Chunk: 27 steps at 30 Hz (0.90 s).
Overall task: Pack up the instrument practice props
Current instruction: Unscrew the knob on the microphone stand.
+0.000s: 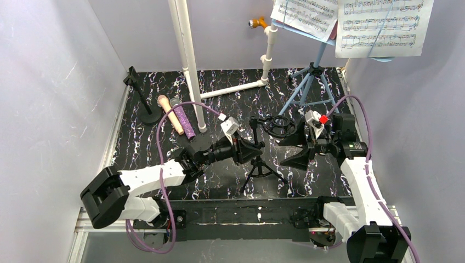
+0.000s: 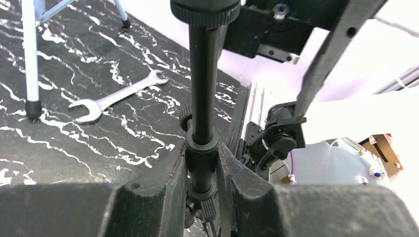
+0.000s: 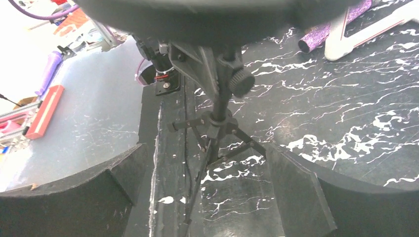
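Observation:
The black mic tripod stands at the table's near middle, its ring mount tilted to the right. My left gripper is shut on its pole, both jaws pressed against the collar, my left gripper. My right gripper is open just right of the tripod, holding nothing; the tripod stands ahead of my right gripper. The peach microphone and purple glitter microphone lie at the back left beside the round-base holder. The light-blue music rack carries sheet-music pages.
White plastic pipes rise at the back centre, one running along the table. A silver wrench lies by a blue rack leg. Grey walls close in the left, back and right sides.

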Each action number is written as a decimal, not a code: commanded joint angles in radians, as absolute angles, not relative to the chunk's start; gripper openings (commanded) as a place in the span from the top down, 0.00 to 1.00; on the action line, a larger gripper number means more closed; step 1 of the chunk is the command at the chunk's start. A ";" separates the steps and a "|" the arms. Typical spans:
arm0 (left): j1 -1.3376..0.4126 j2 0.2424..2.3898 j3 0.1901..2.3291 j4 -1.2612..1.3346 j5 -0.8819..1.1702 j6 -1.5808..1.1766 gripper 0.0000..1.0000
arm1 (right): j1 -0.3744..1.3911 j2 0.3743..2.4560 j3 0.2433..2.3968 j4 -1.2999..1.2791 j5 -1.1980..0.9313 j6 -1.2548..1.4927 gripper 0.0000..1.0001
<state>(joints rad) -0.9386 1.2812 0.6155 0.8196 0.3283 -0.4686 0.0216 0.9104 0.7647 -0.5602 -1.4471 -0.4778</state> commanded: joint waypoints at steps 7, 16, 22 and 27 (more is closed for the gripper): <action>-0.931 1.189 0.664 0.908 0.536 -0.498 1.00 | 0.056 0.948 0.923 -0.842 -1.486 -0.691 0.02; -0.943 1.280 0.767 0.945 0.652 -0.520 1.00 | 0.148 0.981 0.993 -1.083 -1.486 -0.954 0.02; -0.964 1.337 0.816 0.972 0.671 -0.527 1.00 | 0.163 0.990 1.006 -1.085 -1.487 -0.939 0.02; -0.967 1.347 0.817 0.997 0.679 -0.541 1.00 | 0.163 0.998 1.022 -0.991 -1.487 -0.787 0.08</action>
<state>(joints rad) -0.9600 1.3663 0.7677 0.8875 0.6498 -0.5220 0.1577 0.9905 0.9756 -1.0504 -1.4677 -0.9035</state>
